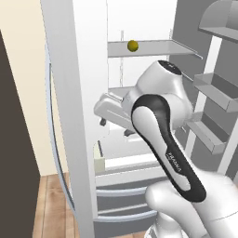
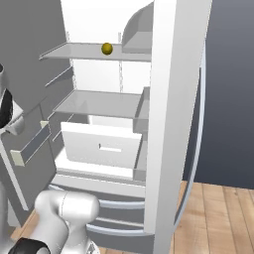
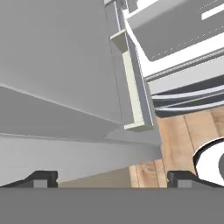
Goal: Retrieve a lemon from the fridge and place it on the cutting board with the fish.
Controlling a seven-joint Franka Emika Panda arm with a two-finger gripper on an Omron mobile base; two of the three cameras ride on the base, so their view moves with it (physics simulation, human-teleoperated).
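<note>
My arm (image 1: 167, 139) is bent at the elbow, hand reaching low and forward; my gripper (image 3: 111, 178) has its fingertips (image 3: 41, 178) spread wide, holding nothing.

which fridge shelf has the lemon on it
The upper shelf of the two: the lemon sits near its front edge, while the lower shelf is bare.

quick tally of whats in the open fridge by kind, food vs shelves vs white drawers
lemon: 1
shelves: 2, the lemon sits on the upper one
white drawer: 1
total: 4
</note>
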